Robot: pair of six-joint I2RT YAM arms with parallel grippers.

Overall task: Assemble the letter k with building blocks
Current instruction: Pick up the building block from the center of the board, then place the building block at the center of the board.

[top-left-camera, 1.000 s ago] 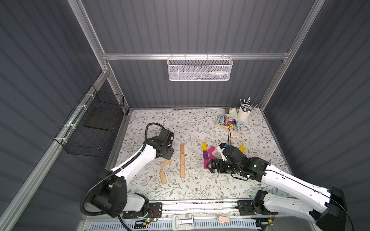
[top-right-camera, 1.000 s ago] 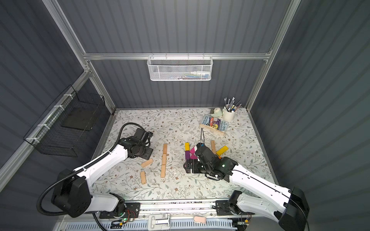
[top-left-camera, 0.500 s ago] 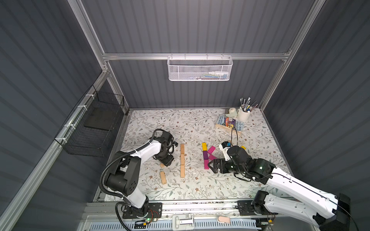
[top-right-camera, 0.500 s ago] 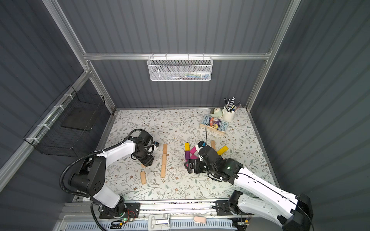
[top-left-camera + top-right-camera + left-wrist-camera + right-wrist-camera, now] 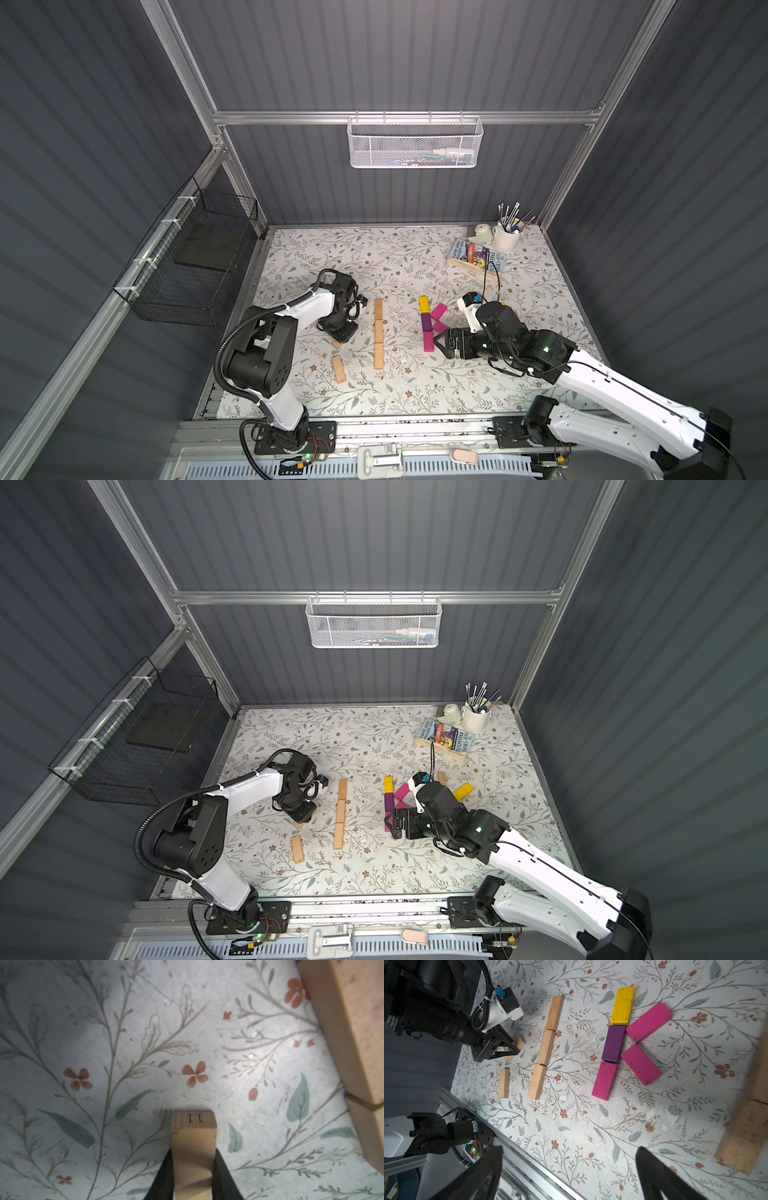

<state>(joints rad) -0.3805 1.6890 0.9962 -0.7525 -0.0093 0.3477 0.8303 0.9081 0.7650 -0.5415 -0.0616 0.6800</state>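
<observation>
Left hand [image 5: 193,1154] grips a tan block [image 5: 193,1126] near the tan column [image 5: 378,332]; a careless swing could knock it askew; right hand [image 5: 569,1167] gapes empty

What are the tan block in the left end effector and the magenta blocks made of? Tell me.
Tan block: bare matte wood, it seems; fine grain lines and a dark stamped 11 on its end. Magenta blocks: likely wood too, under opaque paint with a slight sheen; dark specks and chipped edges.
</observation>
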